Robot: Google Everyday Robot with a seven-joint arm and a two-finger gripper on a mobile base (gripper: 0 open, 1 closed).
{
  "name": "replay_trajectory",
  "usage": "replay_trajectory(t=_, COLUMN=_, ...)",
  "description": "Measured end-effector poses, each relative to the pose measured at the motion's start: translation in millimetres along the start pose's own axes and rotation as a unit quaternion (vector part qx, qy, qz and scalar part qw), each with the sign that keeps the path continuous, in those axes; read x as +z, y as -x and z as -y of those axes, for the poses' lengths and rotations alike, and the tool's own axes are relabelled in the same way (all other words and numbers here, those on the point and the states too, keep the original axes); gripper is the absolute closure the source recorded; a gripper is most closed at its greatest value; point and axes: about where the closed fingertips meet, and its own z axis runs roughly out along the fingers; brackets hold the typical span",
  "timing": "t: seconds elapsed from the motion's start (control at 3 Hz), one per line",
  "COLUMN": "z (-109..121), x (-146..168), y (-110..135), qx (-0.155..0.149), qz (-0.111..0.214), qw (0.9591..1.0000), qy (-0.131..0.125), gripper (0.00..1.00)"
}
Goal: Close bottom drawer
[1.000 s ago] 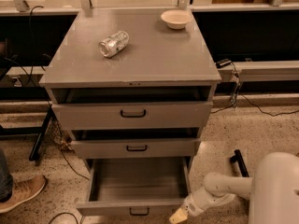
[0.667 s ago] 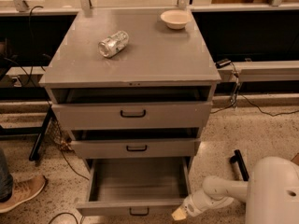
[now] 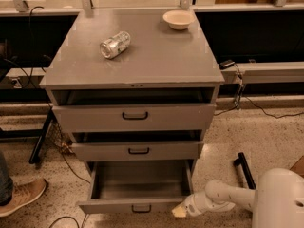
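Note:
The bottom drawer (image 3: 133,206) of the grey cabinet stands pulled far out, its inside bare and its small black loop handle (image 3: 141,208) at the front centre. The middle drawer (image 3: 137,151) and the top drawer (image 3: 134,116) each stand slightly out. My gripper (image 3: 179,211) is low at the bottom drawer's front right corner, its pale tip touching or almost touching the front panel, with the white arm (image 3: 223,199) reaching in from the right.
A crushed can (image 3: 115,44) lies on the cabinet top (image 3: 137,61) and a pale bowl (image 3: 178,19) stands at its back right. A person's shoe (image 3: 21,197) is at the lower left. Cables (image 3: 61,148) and a black bar (image 3: 244,170) lie on the speckled floor.
My gripper has shifted slightly left toward the bottom drawer's front right corner. The drawer itself has moved in a little.

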Motion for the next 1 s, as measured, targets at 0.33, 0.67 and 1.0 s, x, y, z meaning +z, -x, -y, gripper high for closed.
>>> replay_trajectory(t=0.33, z=0, x=0, y=0, qx=0.0, qz=0.0, qw=1.0, qy=0.0, gripper=1.0)
replay_trajectory(t=0.67, z=6, x=6, y=-2, qx=0.011, qz=0.023, qw=0.9997, qy=-0.003, gripper=1.0)
replay_trajectory(t=1.0, z=25, x=12, y=8, qx=0.011, qz=0.052, qw=0.9983, qy=-0.024, gripper=1.0)
